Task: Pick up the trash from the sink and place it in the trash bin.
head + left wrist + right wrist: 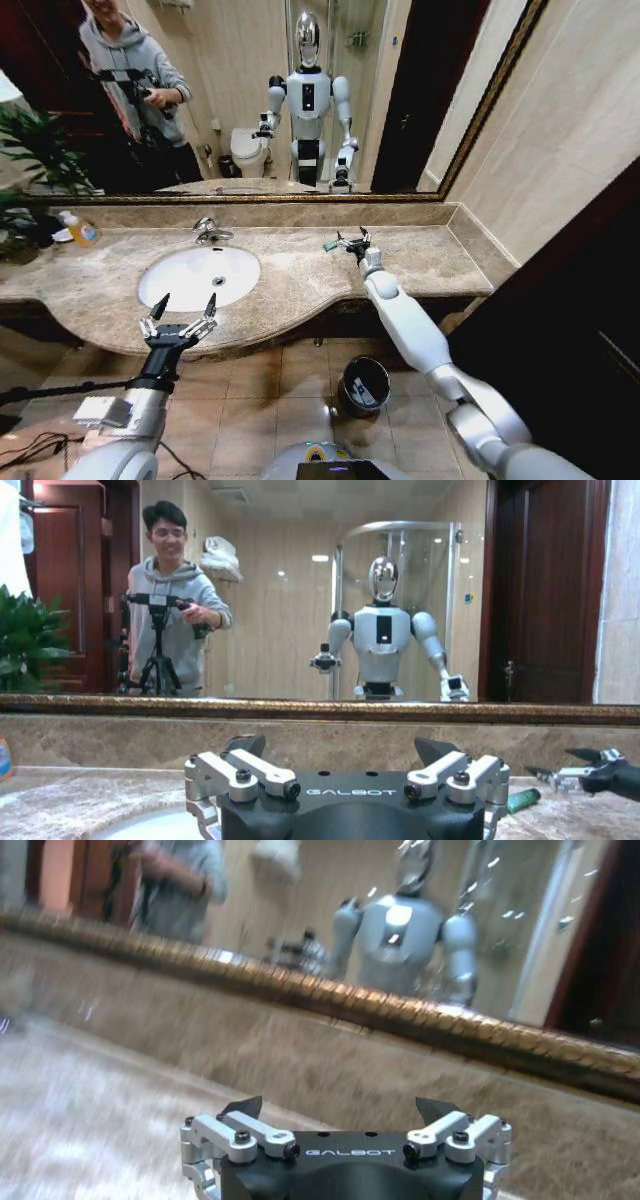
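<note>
Trash (329, 244) near right claw (352, 238); contact unclear.

From our head we look down and forward at the worktop (300, 275) and the mirror (250, 100). Both wrist cameras sit higher than the worktop, the left one more so, close behind their fingers, facing the mirror, which all three views share.
</note>
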Tool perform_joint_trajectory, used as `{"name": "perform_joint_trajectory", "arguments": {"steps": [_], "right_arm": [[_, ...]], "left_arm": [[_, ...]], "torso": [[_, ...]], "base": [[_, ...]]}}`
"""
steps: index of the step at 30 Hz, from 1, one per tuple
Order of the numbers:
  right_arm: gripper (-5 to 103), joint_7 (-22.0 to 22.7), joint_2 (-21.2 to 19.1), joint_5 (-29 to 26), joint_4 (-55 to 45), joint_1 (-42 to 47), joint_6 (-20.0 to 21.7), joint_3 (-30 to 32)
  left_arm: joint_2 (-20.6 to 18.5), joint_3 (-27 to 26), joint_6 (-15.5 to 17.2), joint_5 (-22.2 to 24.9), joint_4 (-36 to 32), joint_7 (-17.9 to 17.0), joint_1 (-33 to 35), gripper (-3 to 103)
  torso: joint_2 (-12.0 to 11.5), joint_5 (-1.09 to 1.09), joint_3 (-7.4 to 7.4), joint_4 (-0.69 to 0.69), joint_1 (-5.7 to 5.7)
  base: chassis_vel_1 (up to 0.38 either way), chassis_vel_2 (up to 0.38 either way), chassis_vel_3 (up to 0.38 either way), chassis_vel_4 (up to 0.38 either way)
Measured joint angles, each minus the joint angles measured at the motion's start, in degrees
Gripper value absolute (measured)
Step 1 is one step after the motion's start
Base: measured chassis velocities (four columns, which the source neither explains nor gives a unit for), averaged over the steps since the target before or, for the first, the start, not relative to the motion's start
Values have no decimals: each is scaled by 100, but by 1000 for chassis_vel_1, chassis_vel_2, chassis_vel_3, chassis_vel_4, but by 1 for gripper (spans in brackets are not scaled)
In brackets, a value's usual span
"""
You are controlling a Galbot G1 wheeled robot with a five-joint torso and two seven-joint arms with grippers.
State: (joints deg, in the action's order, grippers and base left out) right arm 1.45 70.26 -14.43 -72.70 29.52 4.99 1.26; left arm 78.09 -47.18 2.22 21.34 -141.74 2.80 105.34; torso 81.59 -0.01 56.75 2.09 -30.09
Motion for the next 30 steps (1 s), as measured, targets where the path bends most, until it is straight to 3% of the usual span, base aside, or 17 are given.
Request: {"name": "perform_joint_trajectory", "arguments": {"steps": [2, 5, 7, 9, 10, 12, 13, 15, 19, 21, 23, 25, 30], "right_arm": [[100, 201, 5, 1, -117, -91, 676, -304], [100, 364, 105, 189, -53, -217, 828, -576], [100, 262, 148, 521, 59, -327, 820, -694], [100, -257, 136, 1271, 351, -680, 538, -975], [100, -257, 136, 1271, 351, -680, 538, -975], [100, -837, 4, 1506, 473, -1068, 358, -1277], [100, -837, 4, 1506, 473, -1068, 358, -1277], [100, -1019, -89, 1070, 521, -1471, 551, -1650], [100, -882, 35, 445, 834, -1755, 821, -1835], [100, -633, 175, 173, 1106, -1849, 880, -1870], [100, -2, 517, -388, 1567, -1941, 1026, -1915], [100, 359, 729, -606, 1865, -1987, 1072, -1902], [100, 976, 949, -1069, 2150, -1998, 1194, -1848]], "left_arm": [[0, 0, 0, 0, 0, 0, 0, 100], [0, 1, 0, 0, 0, 0, 0, 100], [0, 0, 0, 0, 0, 0, 0, 100], [0, 0, 0, 0, 0, 0, 0, 100], [0, 0, 0, 0, 0, 0, 0, 100], [0, 0, 0, 0, 0, 0, 1, 100], [0, 0, 0, 0, 0, 0, 1, 100], [0, 0, 0, 0, 0, 0, 0, 100], [0, 0, 0, 0, 0, 0, 0, 100], [0, 0, 0, 0, 0, 0, 0, 100], [0, 0, 0, 0, 0, 0, 0, 100], [0, 0, 0, 0, 0, 0, 0, 100], [0, 0, 0, 0, 0, 0, 0, 100]], "torso": [[0, 1, 0, -1, 0], [0, 2, 0, 2, 0], [0, 1, 0, 3, 0], [1, 1, 0, 3, 0], [1, 1, 0, 3, 0], [1, 1, 0, 2, 0], [1, 1, 0, 2, 0], [1, -1, -1, 1, 0], [1, 0, -1, 1, 0], [1, -1, -1, 1, 0], [1, 1, 0, 2, 0], [1, 0, 0, 2, 0], [1, 0, 0, 3, 0]], "base": [[0, 0, 0, 0], [0, 0, 0, 0], [0, 0, 0, 0], [0, 0, 0, 0], [0, 0, 0, 0], [0, 0, 0, 0], [0, 0, 0, 0], [0, 0, 0, 0], [0, 0, 0, 0], [0, 0, 0, 0], [0, 0, 0, 0], [0, 0, 0, 0], [0, 0, 0, 0]]}}
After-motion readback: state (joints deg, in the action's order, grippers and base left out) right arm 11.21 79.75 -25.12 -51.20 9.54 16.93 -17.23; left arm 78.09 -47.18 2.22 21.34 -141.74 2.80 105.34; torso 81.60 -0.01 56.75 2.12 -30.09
